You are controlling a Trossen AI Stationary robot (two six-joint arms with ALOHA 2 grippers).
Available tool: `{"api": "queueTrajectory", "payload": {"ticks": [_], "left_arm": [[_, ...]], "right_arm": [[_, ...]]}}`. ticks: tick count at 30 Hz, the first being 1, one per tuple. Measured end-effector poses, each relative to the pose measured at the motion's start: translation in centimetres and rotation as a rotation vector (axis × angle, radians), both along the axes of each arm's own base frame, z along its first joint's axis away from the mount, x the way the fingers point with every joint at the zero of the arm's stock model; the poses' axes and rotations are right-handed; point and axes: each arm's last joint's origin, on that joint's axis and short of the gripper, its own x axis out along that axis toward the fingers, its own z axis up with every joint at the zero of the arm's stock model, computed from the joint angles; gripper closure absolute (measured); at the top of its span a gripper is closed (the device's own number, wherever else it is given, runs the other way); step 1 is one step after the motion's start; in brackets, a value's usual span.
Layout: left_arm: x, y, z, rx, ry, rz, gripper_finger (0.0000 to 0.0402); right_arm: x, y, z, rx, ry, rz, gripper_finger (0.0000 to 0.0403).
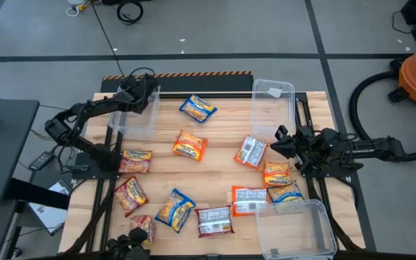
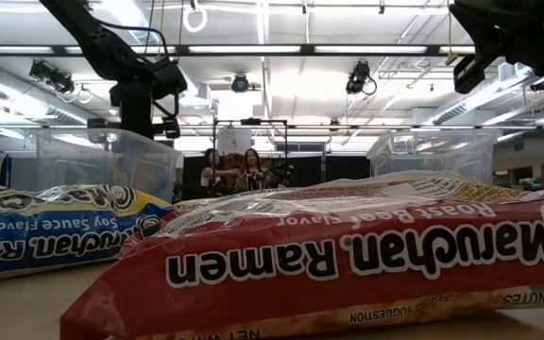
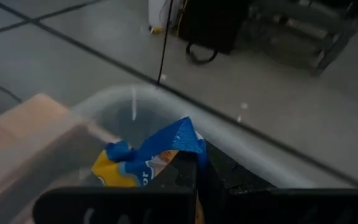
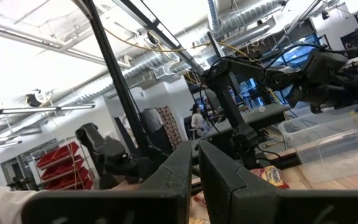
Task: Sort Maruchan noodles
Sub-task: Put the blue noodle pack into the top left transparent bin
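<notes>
Maruchan noodles (image 1: 191, 146) lie scattered over the wooden table (image 1: 222, 123) in the high view, about a dozen packets, most toward the near edge and the middle. The left gripper (image 1: 141, 92) hangs over the clear bin (image 1: 134, 114) at the table's far left corner. The right gripper (image 1: 280, 142) waits high near the right edge, pointing toward the middle, with an upturned silver-backed packet (image 1: 250, 152) just beside its tip and an orange packet (image 1: 276, 173) close by; of the two arms it is much the nearer to these. The silver-backed packet's long axis runs roughly from far edge to near edge, slightly askew.

From table height, a red roast beef packet (image 2: 348, 264) fills the foreground, a blue soy sauce packet (image 2: 55, 236) beside it; the left arm (image 2: 144, 85) stands above the bin.

Past the left wrist, the fingers are clenched on a blue-and-yellow packet (image 3: 151, 158), which hangs inside the bin's rim. Letting go here looks like the next move.

Past the right wrist, the fingers (image 4: 173, 180) stand nearly together, a thin gap between them, holding nothing visible.
</notes>
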Motion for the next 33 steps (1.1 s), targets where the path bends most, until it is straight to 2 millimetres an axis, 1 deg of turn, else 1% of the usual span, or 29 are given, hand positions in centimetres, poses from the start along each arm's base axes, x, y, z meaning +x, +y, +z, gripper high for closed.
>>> {"api": "queueTrajectory", "payload": {"ticks": [6, 11, 16, 19, 27, 33], "left_arm": [[0.22, 0.08, -0.32, -0.027, -0.046, -0.034, 0.0367], [0.25, 0.05, -0.38, -0.050, -0.031, -0.060, 0.0335], [0.34, 0.04, -0.45, -0.070, -0.052, -0.087, 0.0300], [0.34, 0.06, -0.45, -0.073, -0.054, -0.090, 0.0286], [0.09, 0.19, -0.27, -0.065, -0.059, -0.081, 0.0282], [0.33, 0.24, -0.08, -0.044, -0.077, -0.090, 0.0282]], "right_arm": [[0.00, 0.00, 0.00, -0.002, -0.001, -0.001, 0.0367], [0.00, 0.00, 0.00, -0.002, 0.000, -0.001, 0.0366], [0.00, 0.00, 0.00, 0.000, 0.000, 0.000, 0.0367], [0.00, 0.00, 0.00, 0.000, -0.001, 0.000, 0.0367], [0.00, 0.00, 0.00, 0.000, 0.000, 0.000, 0.0367], [0.00, 0.00, 0.00, -0.002, 0.000, -0.001, 0.0367]]}}
